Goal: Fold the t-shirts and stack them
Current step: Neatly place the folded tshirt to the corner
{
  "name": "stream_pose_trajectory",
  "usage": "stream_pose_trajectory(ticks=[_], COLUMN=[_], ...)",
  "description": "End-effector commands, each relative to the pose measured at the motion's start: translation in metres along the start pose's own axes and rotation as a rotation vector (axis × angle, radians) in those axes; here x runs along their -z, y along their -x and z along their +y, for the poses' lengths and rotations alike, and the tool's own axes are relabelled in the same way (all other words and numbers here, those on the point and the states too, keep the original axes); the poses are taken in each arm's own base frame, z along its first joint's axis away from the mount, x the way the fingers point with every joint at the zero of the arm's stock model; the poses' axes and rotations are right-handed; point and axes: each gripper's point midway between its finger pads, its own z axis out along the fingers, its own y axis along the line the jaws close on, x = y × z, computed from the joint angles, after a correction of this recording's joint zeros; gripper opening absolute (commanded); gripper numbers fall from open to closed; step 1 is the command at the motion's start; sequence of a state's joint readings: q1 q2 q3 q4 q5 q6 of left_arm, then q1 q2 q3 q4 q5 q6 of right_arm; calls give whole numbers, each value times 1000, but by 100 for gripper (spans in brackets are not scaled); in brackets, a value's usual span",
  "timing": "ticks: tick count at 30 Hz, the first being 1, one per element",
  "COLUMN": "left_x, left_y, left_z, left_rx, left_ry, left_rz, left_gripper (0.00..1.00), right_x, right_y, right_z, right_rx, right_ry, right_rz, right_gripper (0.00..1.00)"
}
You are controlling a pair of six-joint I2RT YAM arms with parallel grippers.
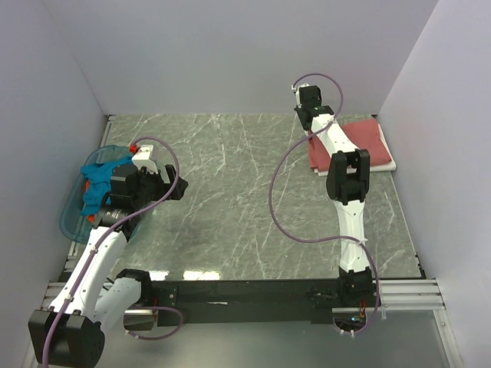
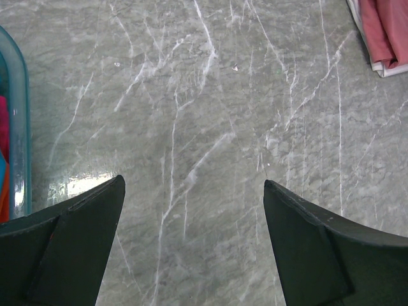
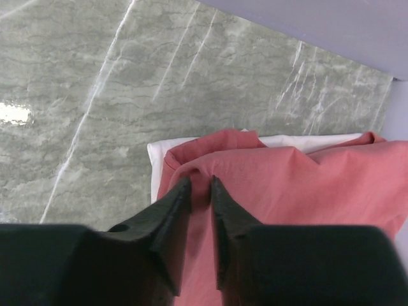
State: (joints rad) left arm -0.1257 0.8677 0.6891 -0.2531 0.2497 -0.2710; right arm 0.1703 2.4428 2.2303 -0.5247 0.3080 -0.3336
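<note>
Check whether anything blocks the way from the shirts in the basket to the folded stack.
Nothing visible lies on the table between the basket and the dusty-red shirt topping the stack. Only the right pincer is at that stack, nipping the red cloth.

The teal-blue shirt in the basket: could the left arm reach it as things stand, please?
Probably yes: the open left gripper, though facing away, hangs beside the basket and nothing covers the teal-blue shirt.

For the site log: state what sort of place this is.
Probably a robot test cell: plain walls box in a marble-look table, and a left arm and right arm are bolted at its near edge.
</note>
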Motion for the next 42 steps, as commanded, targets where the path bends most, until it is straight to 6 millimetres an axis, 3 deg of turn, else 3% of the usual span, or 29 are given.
stream_pose_trajectory(ticks=[1, 4, 9, 18, 26, 42], left_x=[0, 1, 0, 1, 0, -1], left_y=[9, 8, 8, 9, 8, 6], left_z=[-4, -4, -4, -5, -4, -3], left_rx=[-28, -28, -28, -27, -28, -25], left_ry=[-20, -21, -25, -25, -25, -20], left_rz=[-29, -27, -28, -30, -28, -17], left_gripper=[95, 95, 95, 95, 95, 95], right_x=[1, 7, 27, 43, 40, 12], right_y=[10, 13, 20, 28, 38, 43], right_z=[-11, -18, -48, -62, -50, -5], right_rx=[-14, -36, -88, -141, -176, -103], right_ry=[-36, -48, -81, -71, -4, -24], right_rz=[-32, -44, -91, -140, -160, -155], right_gripper=[25, 13, 9, 5, 5, 9])
